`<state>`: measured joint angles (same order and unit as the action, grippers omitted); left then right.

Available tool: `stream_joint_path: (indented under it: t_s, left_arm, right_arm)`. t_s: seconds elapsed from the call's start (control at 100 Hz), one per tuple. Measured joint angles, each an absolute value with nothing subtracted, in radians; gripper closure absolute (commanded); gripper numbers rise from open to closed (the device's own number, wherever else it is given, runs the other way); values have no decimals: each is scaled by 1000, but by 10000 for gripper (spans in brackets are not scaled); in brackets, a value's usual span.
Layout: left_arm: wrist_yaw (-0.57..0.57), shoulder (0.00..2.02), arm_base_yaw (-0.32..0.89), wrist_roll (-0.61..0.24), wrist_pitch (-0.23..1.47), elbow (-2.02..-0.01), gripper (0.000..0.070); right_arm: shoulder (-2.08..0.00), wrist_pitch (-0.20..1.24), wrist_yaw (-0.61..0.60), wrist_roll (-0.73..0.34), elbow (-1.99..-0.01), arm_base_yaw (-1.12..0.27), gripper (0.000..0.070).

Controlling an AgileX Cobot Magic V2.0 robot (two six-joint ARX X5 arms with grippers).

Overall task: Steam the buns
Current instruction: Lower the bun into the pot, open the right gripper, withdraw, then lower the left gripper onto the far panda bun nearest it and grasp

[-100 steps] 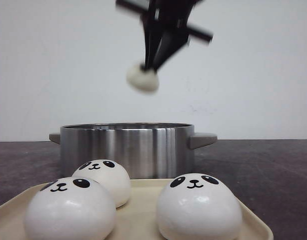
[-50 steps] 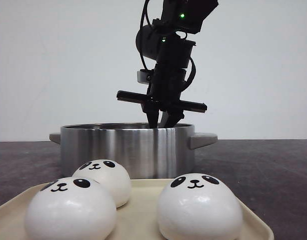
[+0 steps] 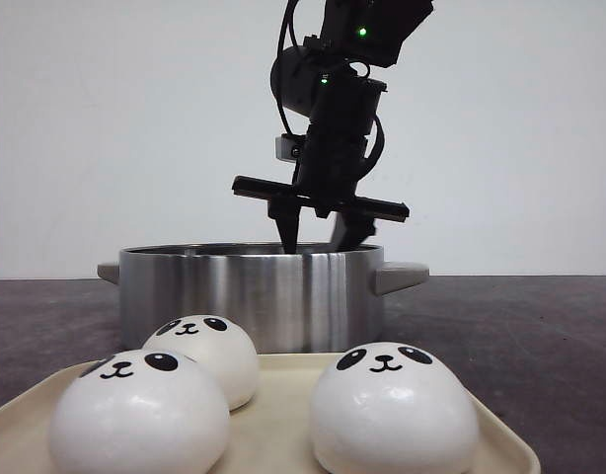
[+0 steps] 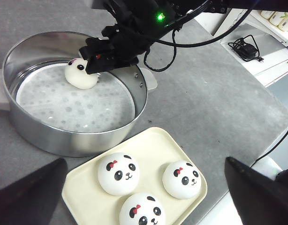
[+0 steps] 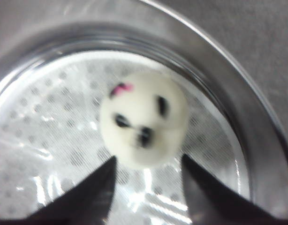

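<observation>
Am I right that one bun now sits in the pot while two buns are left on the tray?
Not quite: three buns are left on the tray, as the left wrist view shows. One bun does sit in the pot.

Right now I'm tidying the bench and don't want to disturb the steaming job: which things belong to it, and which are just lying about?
Part of the job:
- glossy white panda-faced bun in the pot
- three matching buns
- cream rectangular tray
- round stainless steel steamer pot
- right gripper, jaws open

Lying about:
- black power adapter with cable

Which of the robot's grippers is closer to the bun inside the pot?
The right gripper, open directly over the bun in the pot. The left gripper hangs above the tray.
</observation>
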<state>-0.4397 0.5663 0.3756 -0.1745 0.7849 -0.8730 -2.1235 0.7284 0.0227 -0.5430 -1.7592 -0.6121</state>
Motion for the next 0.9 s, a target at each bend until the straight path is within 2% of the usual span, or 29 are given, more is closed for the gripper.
stream_joint_path:
  t_s: [0.07,0.29,0.39,0.44,0.53,0.69,0.81,0.9]
  left_arm:
    - [-440,566,376,-175,786,-873,0]
    - [-439,566,376,-175,802,-873,0]
    - [-439,569,376,-175,813,-873,0]
    - [-439,574,379,-175,822,-873,0]
    - [-436,604,400,-175,844,-873,0]
    - [-366,728,464,-176,860,-872,0]
    - [-281,863,511,-199,852,-870,0]
    - [-271,960,530,-229,836,-868,0]
  right_arm:
    - [-2123,740,22,-552,-1759,-612,278]
    - [-2116,744,23,-556,-1798,-612,279]
    - [-2064,762,24,-514,-1842,-615,289]
    - [-2008,774,27,-474,-1854,-620,341]
    - [-1859,817,70,-386,-1860,-645,511]
    - [-1571,910,231,-258,-1880,-741,689]
    - [-1385,930,358,-204,-1880,-834,691]
    - [-1259,933,431,-186,-1880,-901,691]
